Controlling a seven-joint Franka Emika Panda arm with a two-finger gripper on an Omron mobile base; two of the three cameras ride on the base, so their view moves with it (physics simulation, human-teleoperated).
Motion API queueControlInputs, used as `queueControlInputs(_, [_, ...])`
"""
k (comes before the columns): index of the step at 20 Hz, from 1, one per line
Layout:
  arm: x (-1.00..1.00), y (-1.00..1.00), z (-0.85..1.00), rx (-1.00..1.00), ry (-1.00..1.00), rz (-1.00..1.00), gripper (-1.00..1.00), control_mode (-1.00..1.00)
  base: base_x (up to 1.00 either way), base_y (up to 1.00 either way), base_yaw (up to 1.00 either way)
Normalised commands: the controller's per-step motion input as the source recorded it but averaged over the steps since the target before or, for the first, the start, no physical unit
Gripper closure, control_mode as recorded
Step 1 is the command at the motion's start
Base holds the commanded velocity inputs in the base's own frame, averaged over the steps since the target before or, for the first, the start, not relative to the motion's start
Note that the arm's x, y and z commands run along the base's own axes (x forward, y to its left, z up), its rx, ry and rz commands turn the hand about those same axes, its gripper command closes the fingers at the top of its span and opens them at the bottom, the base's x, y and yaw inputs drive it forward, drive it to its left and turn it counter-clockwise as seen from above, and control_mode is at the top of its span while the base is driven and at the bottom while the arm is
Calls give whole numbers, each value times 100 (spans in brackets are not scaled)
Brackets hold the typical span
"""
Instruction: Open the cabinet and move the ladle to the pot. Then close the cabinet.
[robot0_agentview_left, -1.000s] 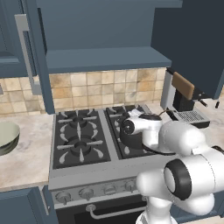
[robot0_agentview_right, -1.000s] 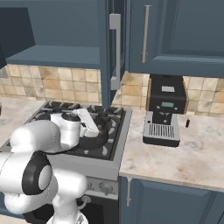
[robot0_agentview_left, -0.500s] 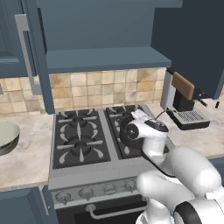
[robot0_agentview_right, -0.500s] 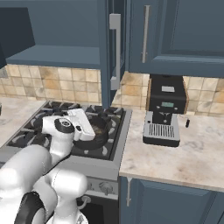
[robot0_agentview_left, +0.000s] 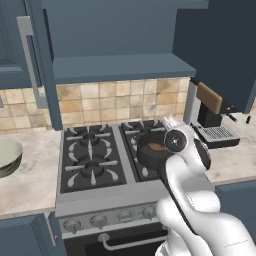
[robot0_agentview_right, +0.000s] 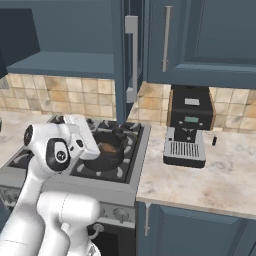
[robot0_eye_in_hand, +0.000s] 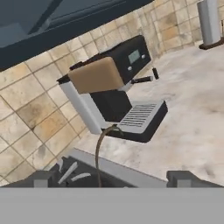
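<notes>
The pot (robot0_agentview_left: 152, 149) sits on the stove's (robot0_agentview_left: 92, 165) front right burner, at about 3 o'clock from the middle of the stove in the left base view. The white arm covers the pot's right side there. In the right base view the pot (robot0_agentview_right: 106, 150) is partly hidden behind the arm too. Inside it lies the ladle's small brown bowl (robot0_agentview_left: 157, 147). In the hand view the ladle's (robot0_eye_in_hand: 101, 148) thin dark handle climbs up from the bottom middle and bends toward 1 o'clock; its lower end is cut off.

The claw (robot0_eye_in_hand: 112, 180) shows just its two dark tips at the bottom, far apart, with the handle between them. They are let go, not squeezing.

The cabinet (robot0_agentview_left: 125, 30) is open above the stove. Its doors stand out to the sides, and the top is cut off. A coffee machine (robot0_agentview_right: 187, 131) stands on the desk (robot0_agentview_right: 220, 175) at 3 o'clock from the stove. A pale bowl (robot0_agentview_left: 7, 157) is half cut off at 9 o'clock.
</notes>
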Motion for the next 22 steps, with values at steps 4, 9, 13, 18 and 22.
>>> queueControlInputs(4, [-87, 16, 100, 25, 8, 0, -100, -100, 0, 0, 0])
queueControlInputs(9, [-93, 31, 100, 22, 9, 1, -100, -100, 0, 0, 0])
queueControlInputs(13, [-91, 31, 100, 20, 9, 2, -100, -100, 0, 0, 0])
queueControlInputs(18, [-99, 8, 97, 12, 3, 5, -100, -100, 0, 0, 0])
queueControlInputs(22, [-100, -15, 30, 1, -4, 10, -100, -100, 0, 0, 0])
